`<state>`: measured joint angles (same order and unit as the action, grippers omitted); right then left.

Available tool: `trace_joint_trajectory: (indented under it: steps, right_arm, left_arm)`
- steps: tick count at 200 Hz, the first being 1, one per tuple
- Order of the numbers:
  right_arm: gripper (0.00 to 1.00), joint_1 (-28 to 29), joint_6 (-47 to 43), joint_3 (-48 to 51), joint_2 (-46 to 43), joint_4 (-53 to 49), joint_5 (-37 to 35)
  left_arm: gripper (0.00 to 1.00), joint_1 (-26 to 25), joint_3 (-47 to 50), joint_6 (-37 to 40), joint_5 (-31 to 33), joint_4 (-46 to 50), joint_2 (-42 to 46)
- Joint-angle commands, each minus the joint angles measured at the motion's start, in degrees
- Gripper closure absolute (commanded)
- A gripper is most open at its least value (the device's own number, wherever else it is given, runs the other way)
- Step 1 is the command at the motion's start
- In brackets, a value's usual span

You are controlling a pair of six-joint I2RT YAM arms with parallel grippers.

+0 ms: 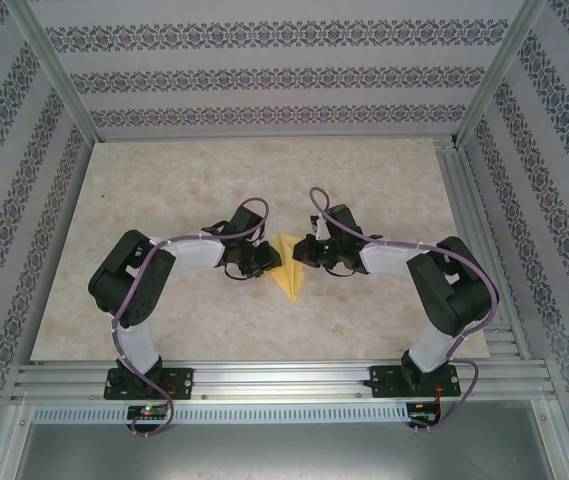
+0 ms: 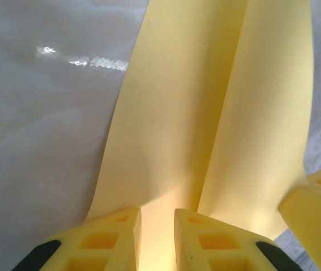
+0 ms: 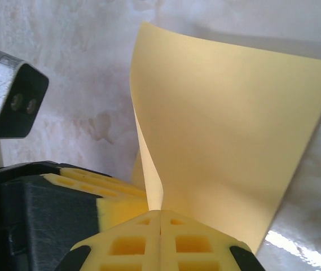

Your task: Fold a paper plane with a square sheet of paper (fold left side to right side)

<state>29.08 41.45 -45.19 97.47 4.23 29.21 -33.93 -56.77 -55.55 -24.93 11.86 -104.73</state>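
One thin yellow-orange paper sheet (image 3: pixel 233 130): your right gripper (image 3: pixel 160 217) clenched raised edge to fold; left gripper (image 2: pixel 157 226), slightly parted opposite, likely steadied.

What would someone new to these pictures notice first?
The yellow paper, folded to a point, lies in the middle of the table. The right gripper is shut on a raised edge of it. The left gripper hovers slightly open over its crease.
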Motion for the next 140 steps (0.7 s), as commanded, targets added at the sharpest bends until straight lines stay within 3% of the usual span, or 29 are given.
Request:
trace_joint_trajectory:
  steps: [1,100,140]
  right_arm:
    - [0.98,-0.86,-1.04,1.24,-0.35,3.13,2.07]
    - [0.97,-1.15,-0.06,0.45,-0.66,2.76,2.56]
    - [0.97,-0.87,0.12,0.59,-0.71,2.99,2.19]
  left_arm:
    - [0.76,-0.78,0.11,1.19,0.96,0.84,-1.0]
    - [0.69,-2.72,1.48,4.17,-0.18,1.43,7.63]
    - [0.73,-4.52,0.72,0.93,-0.33,-1.49,5.18]
